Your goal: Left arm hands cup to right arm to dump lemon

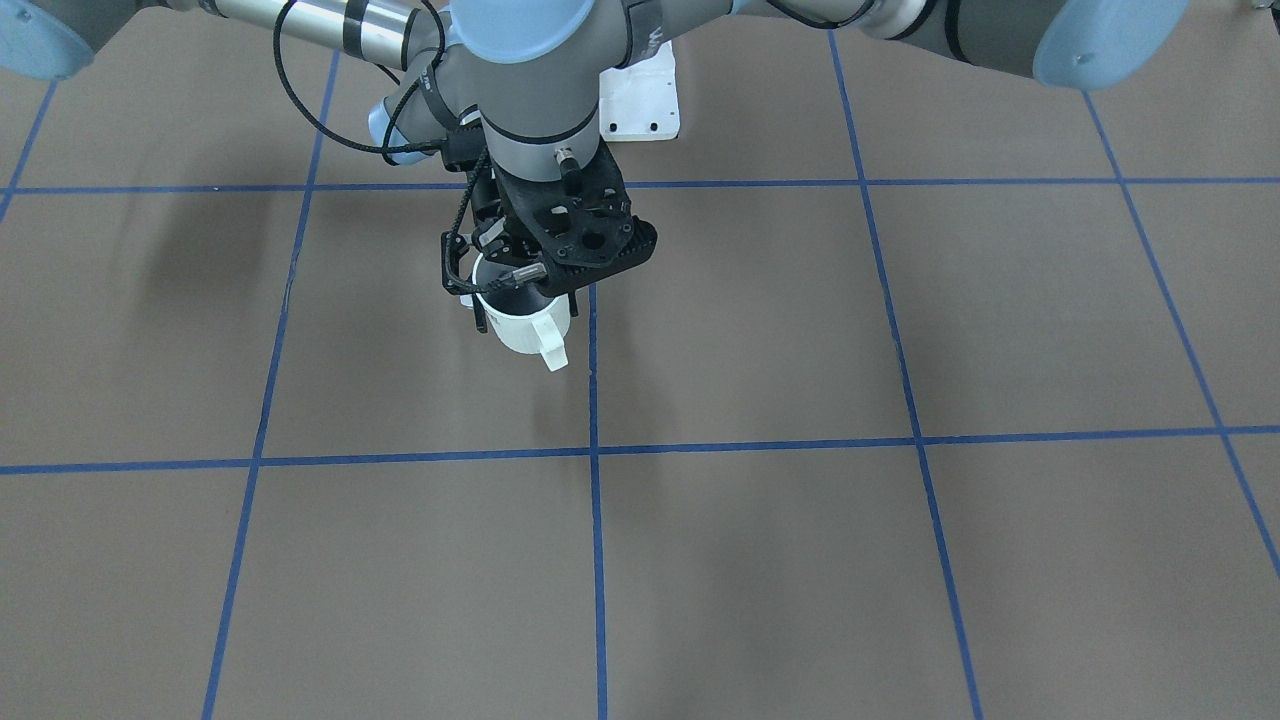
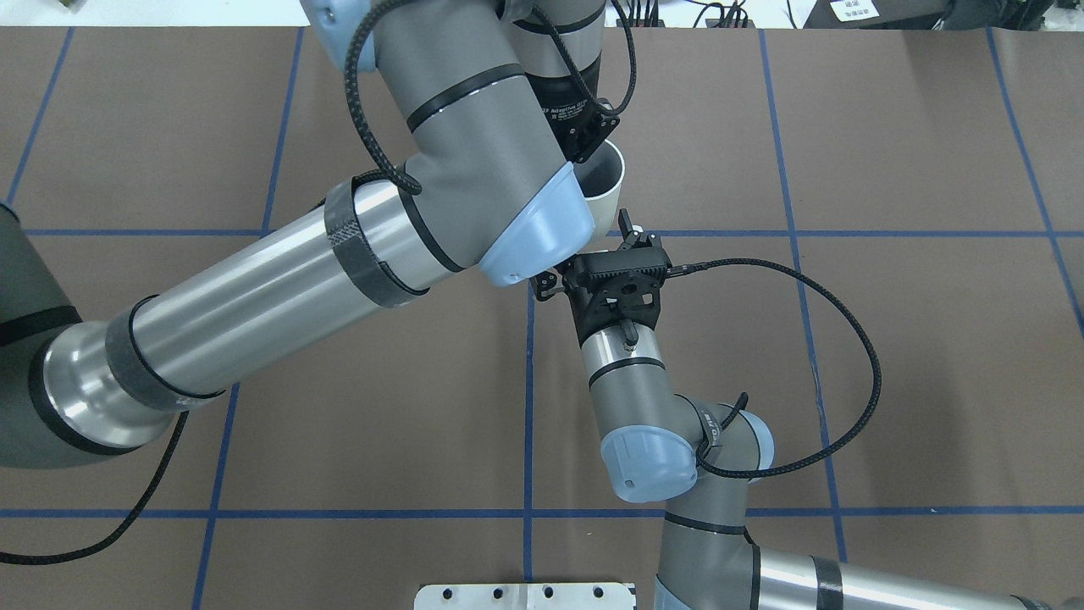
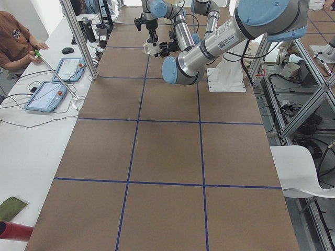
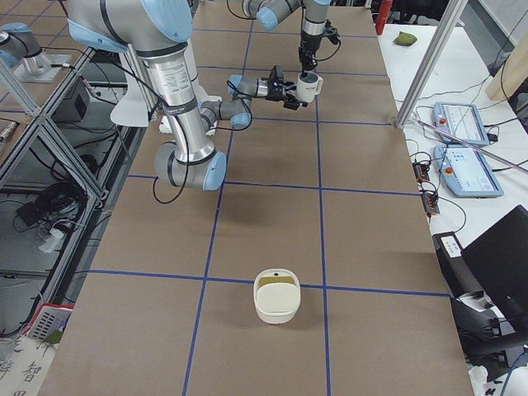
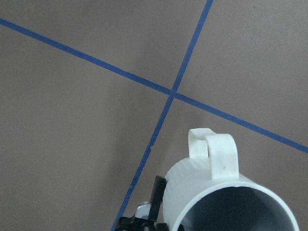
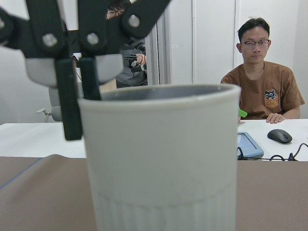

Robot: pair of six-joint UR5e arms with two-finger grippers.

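Observation:
The white cup (image 1: 525, 325) hangs above the table with its handle towards the front camera. It also shows in the overhead view (image 2: 608, 182), in the left wrist view (image 5: 211, 192) and large in the right wrist view (image 6: 163, 159). My left gripper (image 6: 79, 91) comes down from above and is shut on the cup's rim, one finger inside and one outside. My right gripper (image 1: 528, 315) reaches in level, wide open, with black fingers (image 5: 158, 202) on either side of the cup. The lemon is hidden; the part of the cup's grey inside that shows holds nothing I can see.
A white bowl (image 4: 276, 294) with tan contents stands on the table towards my right end. The white base plate (image 1: 640, 100) lies behind the arms. Operators (image 6: 262, 72) sit at a side table with tablets (image 4: 462, 124) beyond the far edge.

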